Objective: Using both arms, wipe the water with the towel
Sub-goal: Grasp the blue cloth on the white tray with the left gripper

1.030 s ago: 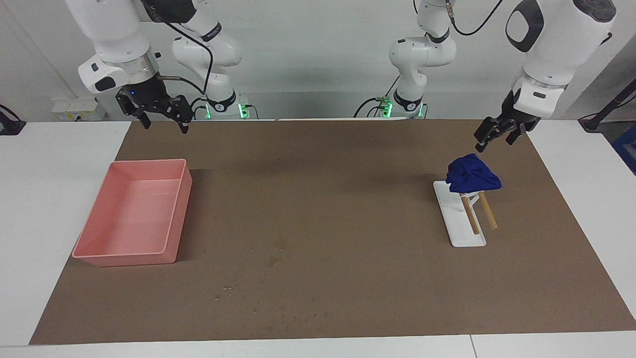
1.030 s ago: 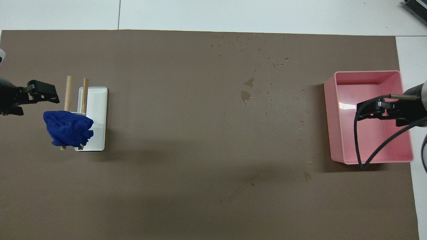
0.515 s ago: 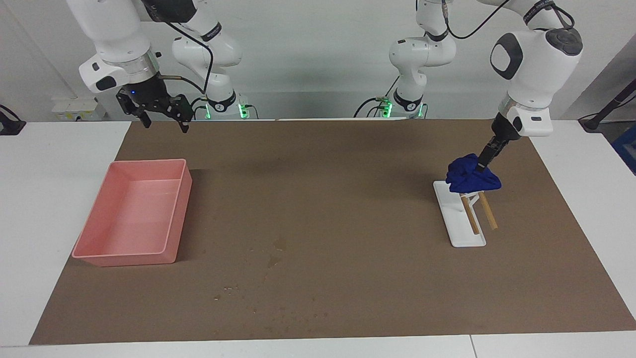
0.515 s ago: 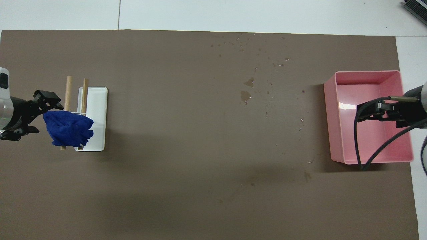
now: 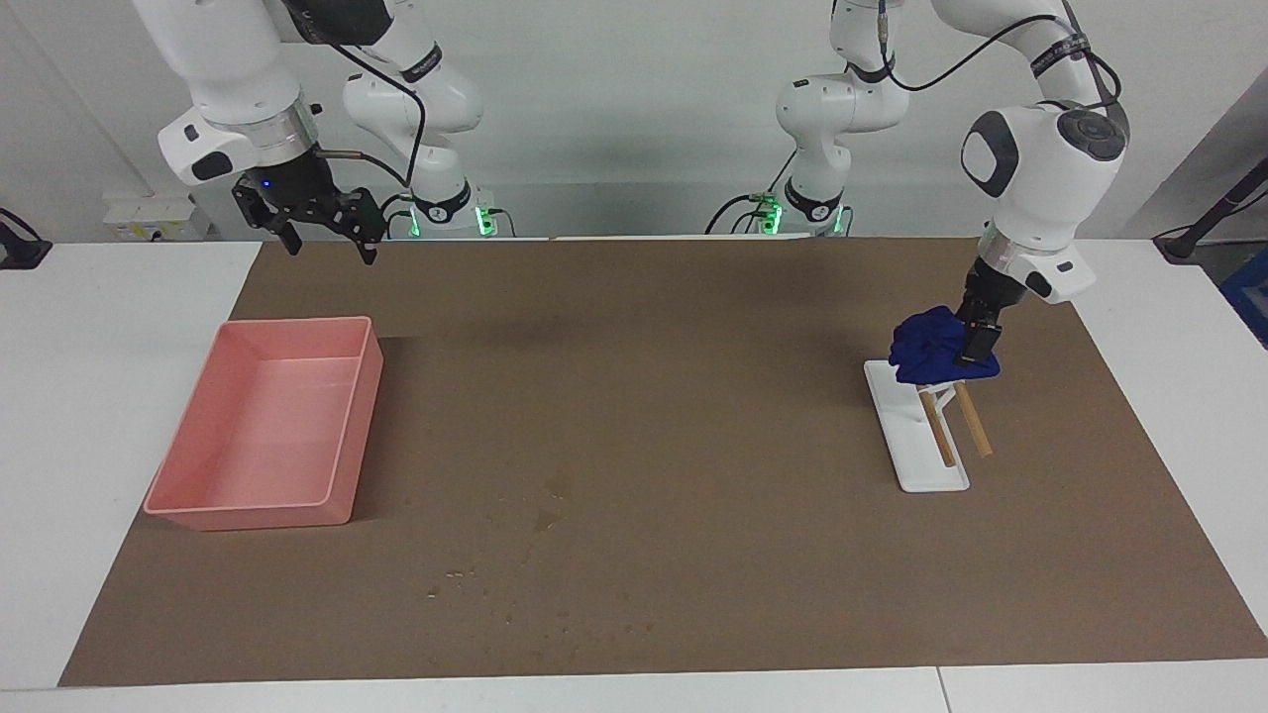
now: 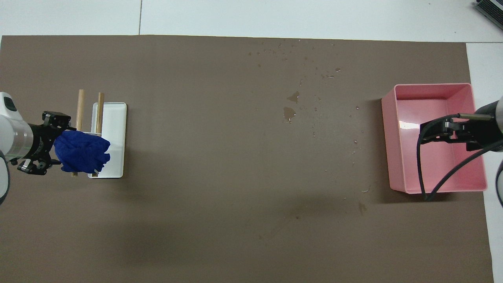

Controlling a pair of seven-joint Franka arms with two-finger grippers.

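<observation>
The left gripper (image 5: 974,344) has dropped onto the towel (image 5: 931,355), right of frame; its fingers are open. The right gripper (image 5: 322,238) waits unmoved at upper left, fingers apart.

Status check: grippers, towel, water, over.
Left gripper down on the towel, which sits on the rack. Right gripper waits above the tray. Water unwiped; path to it clear.

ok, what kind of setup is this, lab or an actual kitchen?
Looks like a robot lab bench, not a kitchen: two fixed arms, left gripper at the towel, a brown mat on white tables, a staged pink tray.
</observation>
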